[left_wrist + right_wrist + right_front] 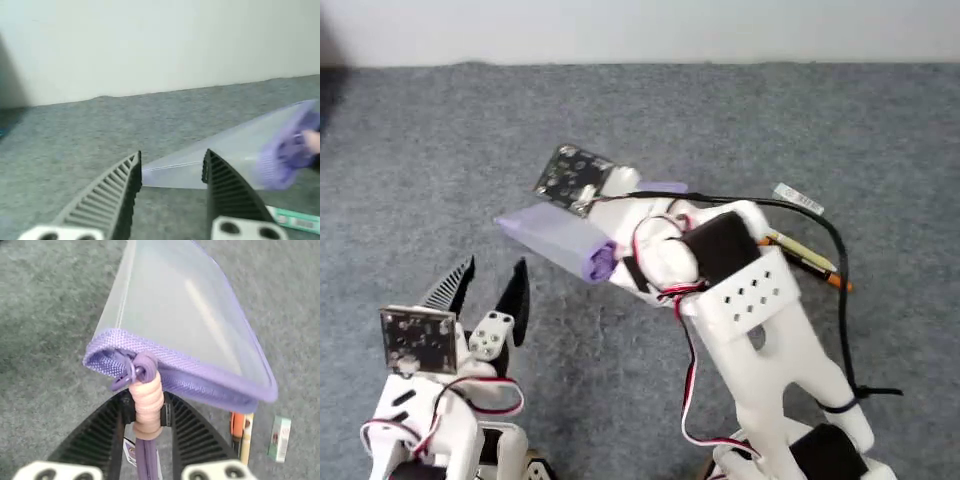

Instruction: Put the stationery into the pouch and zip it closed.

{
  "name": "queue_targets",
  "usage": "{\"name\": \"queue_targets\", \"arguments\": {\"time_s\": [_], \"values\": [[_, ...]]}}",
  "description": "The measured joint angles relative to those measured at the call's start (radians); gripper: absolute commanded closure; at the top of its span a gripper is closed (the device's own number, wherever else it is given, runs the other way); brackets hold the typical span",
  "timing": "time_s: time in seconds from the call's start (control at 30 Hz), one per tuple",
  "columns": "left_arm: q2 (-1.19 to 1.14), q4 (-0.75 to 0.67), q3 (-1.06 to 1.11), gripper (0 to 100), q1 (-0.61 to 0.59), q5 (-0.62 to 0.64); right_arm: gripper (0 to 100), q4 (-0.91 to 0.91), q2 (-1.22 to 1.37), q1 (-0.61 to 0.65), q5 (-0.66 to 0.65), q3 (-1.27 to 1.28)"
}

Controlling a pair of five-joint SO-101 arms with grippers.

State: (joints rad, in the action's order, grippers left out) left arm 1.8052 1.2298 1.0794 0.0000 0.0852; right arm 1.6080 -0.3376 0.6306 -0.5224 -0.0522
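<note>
A translucent lilac pouch (548,233) with a purple zip edge (200,377) is tilted, one end raised off the grey table. My right gripper (147,402) is shut on its zip pull (147,400), a pink bead on a purple cord; from above, the right gripper (615,262) sits at the pouch's near end. Two pens (807,258), one with an orange tip, and a small eraser (798,198) lie on the table to the right, outside the pouch. My left gripper (496,265) stands open in front of the pouch (225,150), holding nothing.
The table is a grey carpet-like surface (410,150) with a white wall behind. Cables run from the right arm (770,330) past the pens. A small green and white piece (295,220) lies on the table near the pouch's purple end.
</note>
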Motion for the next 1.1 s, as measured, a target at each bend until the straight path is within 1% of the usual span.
{"name": "queue_targets", "arguments": {"time_s": [0.1,0.23,0.37,0.5,0.6,0.77,0.93,1.1], "values": [[-0.086,0.074,-0.089,80,0.063,0.077,98.9,-0.029,0.017,0.02,0.0,0.0],[-0.292,0.144,-0.256,80,0.091,0.196,98.9,-0.046,0.04,0.043,0.0,0.0],[-0.52,0.215,-0.431,80,0.097,0.23,98.9,-0.057,0.044,0.06,0.0,0.0],[-0.64,0.311,-0.545,80,0.1,0.236,98.9,-0.078,0.044,0.063,0.0,0.0],[-0.649,0.341,-0.563,80,0.103,0.236,98.9,-0.078,0.044,0.063,0.0,0.0],[-0.649,0.342,-0.563,80,0.107,0.236,98.9,-0.094,0.044,0.063,0.0,0.0],[-0.652,0.302,-0.526,80,0.169,0.236,98.9,-0.094,0.044,0.063,0.04,-0.026],[-0.655,0.239,-0.48,80,0.189,0.269,98.9,-0.094,0.044,0.063,0.055,-0.034]]}}
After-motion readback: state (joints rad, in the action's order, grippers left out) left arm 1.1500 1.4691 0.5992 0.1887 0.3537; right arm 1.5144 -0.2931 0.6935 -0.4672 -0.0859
